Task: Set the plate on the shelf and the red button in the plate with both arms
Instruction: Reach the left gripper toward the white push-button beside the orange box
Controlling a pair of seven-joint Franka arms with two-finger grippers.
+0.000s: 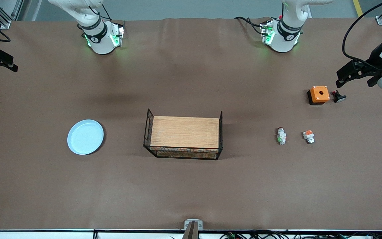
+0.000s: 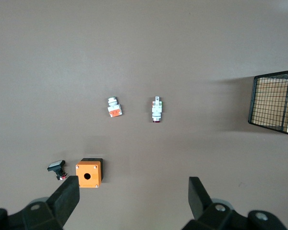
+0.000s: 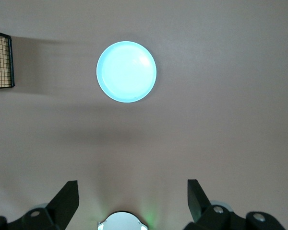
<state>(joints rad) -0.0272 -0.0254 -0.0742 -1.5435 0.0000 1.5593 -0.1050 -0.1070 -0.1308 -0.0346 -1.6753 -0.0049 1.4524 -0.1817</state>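
High over the table, both grippers, left gripper (image 2: 129,201) and right gripper (image 3: 129,201), gape empty and should descend squarely over the red button (image 1: 281,135) and plate (image 1: 85,136).

My wrist views crop the black wire basket with its wooden top (image 2: 276,103); the small black part (image 1: 339,97) beside the orange box (image 1: 319,95) is too small to identify.
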